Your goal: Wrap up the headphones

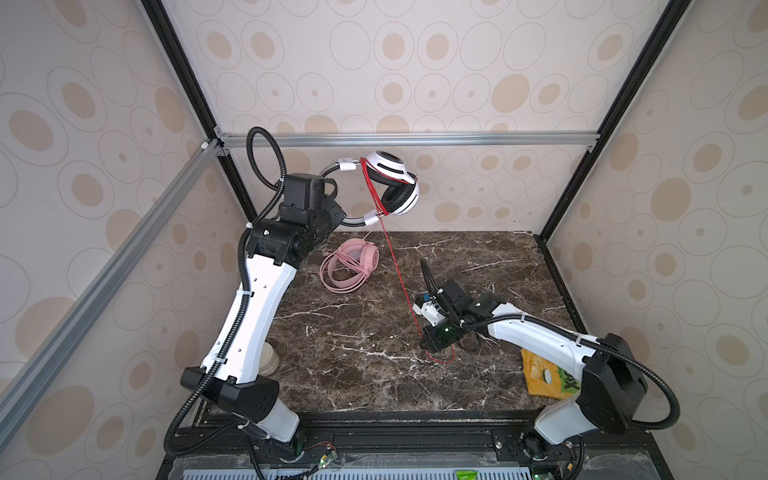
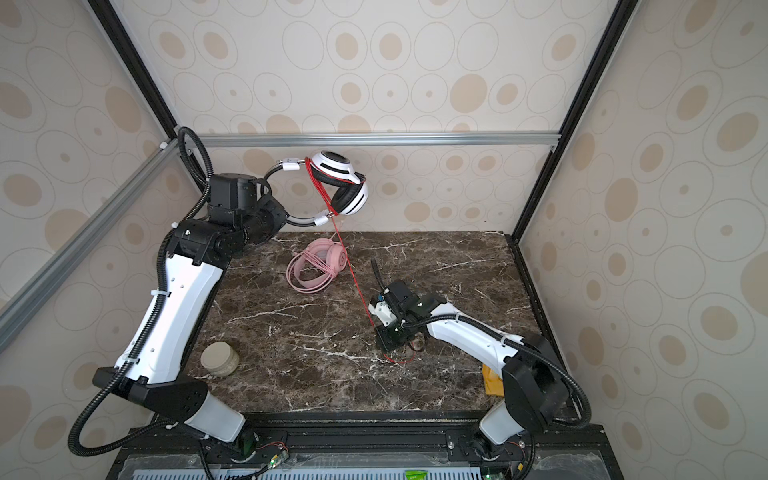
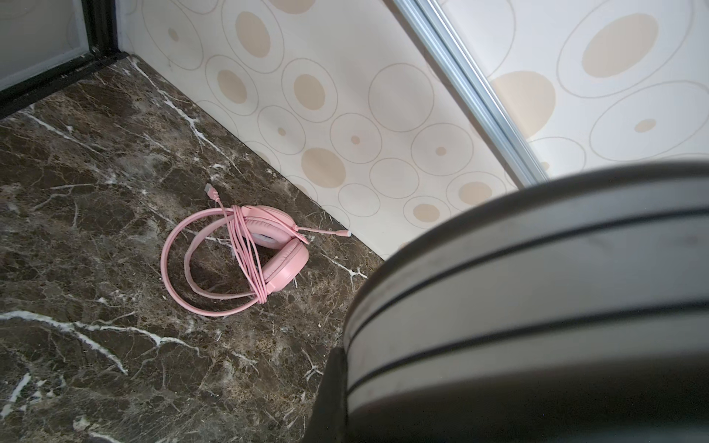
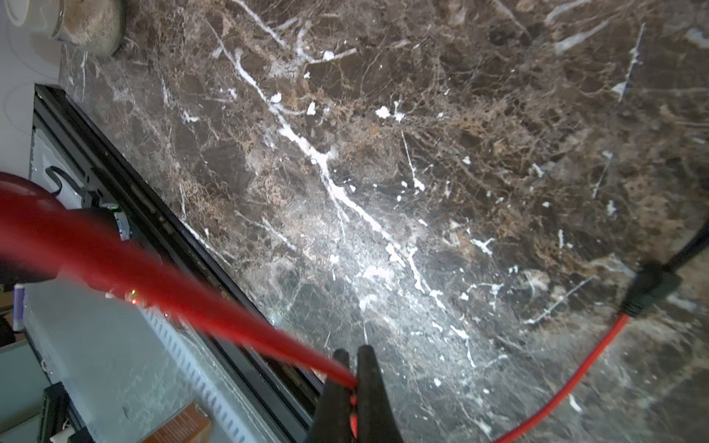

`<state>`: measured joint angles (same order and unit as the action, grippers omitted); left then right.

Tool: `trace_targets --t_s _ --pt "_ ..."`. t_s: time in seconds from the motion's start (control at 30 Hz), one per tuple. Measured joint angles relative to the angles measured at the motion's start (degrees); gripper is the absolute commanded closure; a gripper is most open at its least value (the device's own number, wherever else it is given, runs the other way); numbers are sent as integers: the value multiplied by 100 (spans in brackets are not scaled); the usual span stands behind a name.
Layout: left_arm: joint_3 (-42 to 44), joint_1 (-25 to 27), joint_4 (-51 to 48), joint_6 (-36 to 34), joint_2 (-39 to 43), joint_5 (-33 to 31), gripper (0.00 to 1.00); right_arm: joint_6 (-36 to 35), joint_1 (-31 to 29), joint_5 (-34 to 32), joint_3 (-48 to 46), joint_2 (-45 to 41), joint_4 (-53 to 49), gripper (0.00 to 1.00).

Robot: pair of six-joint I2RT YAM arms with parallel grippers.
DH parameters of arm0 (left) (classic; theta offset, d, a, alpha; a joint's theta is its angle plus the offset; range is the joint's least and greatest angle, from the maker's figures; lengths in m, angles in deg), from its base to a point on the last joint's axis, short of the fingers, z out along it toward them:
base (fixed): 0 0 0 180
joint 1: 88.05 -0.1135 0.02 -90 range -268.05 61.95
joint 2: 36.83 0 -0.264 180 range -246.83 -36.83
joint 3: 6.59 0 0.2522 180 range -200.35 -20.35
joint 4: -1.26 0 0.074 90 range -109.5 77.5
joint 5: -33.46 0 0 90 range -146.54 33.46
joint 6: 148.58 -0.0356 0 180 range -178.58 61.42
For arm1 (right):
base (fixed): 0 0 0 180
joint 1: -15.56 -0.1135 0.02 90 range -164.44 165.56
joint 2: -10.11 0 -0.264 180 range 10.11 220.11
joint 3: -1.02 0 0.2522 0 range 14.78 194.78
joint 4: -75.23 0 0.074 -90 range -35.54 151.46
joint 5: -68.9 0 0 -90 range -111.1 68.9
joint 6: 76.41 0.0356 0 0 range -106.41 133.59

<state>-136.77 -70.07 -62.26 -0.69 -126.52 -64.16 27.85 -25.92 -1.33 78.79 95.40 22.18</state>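
I am watching the left arm (image 1: 257, 307) holding the white-and-black headset (image 1: 390, 166) up in the air, above the far left part of the tabletop (image 1: 365, 374). The left claw (image 1: 337, 222) is mostly hiding behind its own wrist in both top views, but it is clamping tight on the silver headband (image 3: 537, 287), which is filling a whole corner of the left wrist view. The thin red cable (image 1: 398, 274) is looping several times across the headset, just beside the ear cups (image 1: 401, 199). From there it is running down in a straight, taut line to the right claw (image 4: 356, 377) — its jaws are pinching together on the cable, low over the tabletop near the middle. Past that grip the loose tail is curling on the tabletop, running into a black joint piece with a black cable beyond it.

The pink headset (image 3: 284, 264) is lying flat on the tabletop near the back wall (image 3: 345, 115), below the raised one. Its pink cable (image 3: 245, 253) is winding around it in a bundle, and its boom mic (image 3: 326, 231) is pointing toward the wall.

As for containers — a round beige jar (image 2: 220, 359) is standing at the near left edge beside the left arm, lid on; what is inside I cannot tell. A yellow packet (image 1: 540, 372) is lying at the near right corner, partly under the right arm (image 1: 536, 336), and I cannot tell what it is holding.
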Motion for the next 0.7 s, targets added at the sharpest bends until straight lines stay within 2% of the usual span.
trace_targets --t_s 0.17,0.33,0.7 --pt "0 -37 -2 -68 0 -323 100 -175 -48 -444 328 -702 -686 100" --pt "96 -52 -72 -153 4 -688 100 -485 -66 -1045 1104 -1189 -1460 100" --pt "1032 -63 -249 -258 179 -863 100 -1497 -87 -2420 3375 -1222 -2894 100"
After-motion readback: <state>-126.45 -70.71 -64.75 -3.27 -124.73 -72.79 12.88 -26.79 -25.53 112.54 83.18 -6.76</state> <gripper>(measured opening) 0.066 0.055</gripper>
